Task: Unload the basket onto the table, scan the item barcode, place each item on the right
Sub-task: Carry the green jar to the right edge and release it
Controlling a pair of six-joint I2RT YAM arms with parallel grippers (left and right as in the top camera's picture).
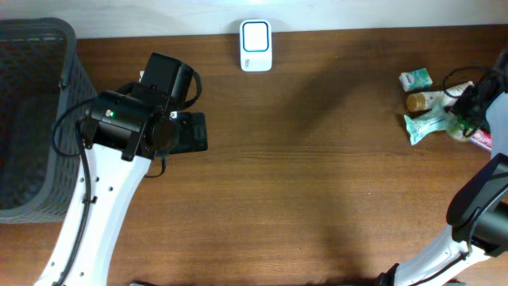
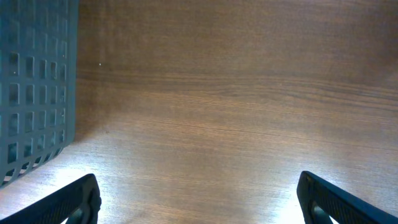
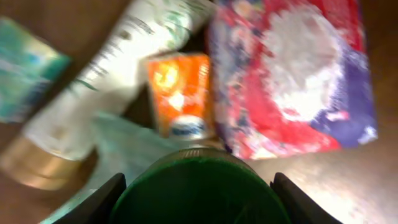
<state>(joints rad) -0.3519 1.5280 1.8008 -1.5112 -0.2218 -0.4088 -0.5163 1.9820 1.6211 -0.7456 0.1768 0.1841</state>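
Far left, a grey basket (image 1: 32,119) at the edge of the table (image 1: 317,199). Just beside it, the left claw (image 2: 199,208), spread as wide as can be, with nothing in it and only bare wood below.

Up at the top middle, a small white scanner (image 1: 255,45), lying flat, well apart from both claws.

Far right, a little heap of things: a white tube (image 3: 106,81) with a gold cap, an orange packet (image 3: 180,93), a red and purple bag (image 3: 292,74). Right over the heap, the right claw (image 3: 198,183), about half spread, pressed on both sides of a round green tub (image 3: 196,199), by the look of it. Hard to tell if lifted or resting on the heap.

Probably hard and stiff, not squashy, and likely light. Smooth and round too, so maybe slippery and ready to twist. Best held across the middle of the sides, firmly, not up by the edge. No barcode to see from here, so hard to say which face to show the scanner.
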